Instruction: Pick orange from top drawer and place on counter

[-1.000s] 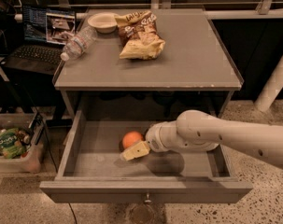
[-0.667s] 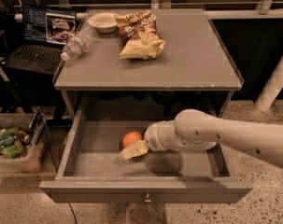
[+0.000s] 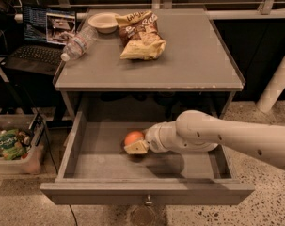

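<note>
The orange [image 3: 133,136] lies on the floor of the open top drawer [image 3: 146,192], near its middle. My gripper [image 3: 135,145] is down inside the drawer, right against the orange on its near right side. The white arm [image 3: 226,138] reaches in from the right and hides part of the drawer's right half. The grey counter [image 3: 198,55] is above the drawer. The drawer's small metal knob [image 3: 148,202] shows at the centre of the front panel.
On the counter lie a chip bag [image 3: 141,34], a paper bowl [image 3: 103,21] and a plastic water bottle [image 3: 80,43] lying on its side. A laptop [image 3: 38,36] stands to the left. A bin of packets [image 3: 12,147] sits on the floor at left.
The gripper has edged slightly closer to the orange. The orange and the drawer have not moved.
</note>
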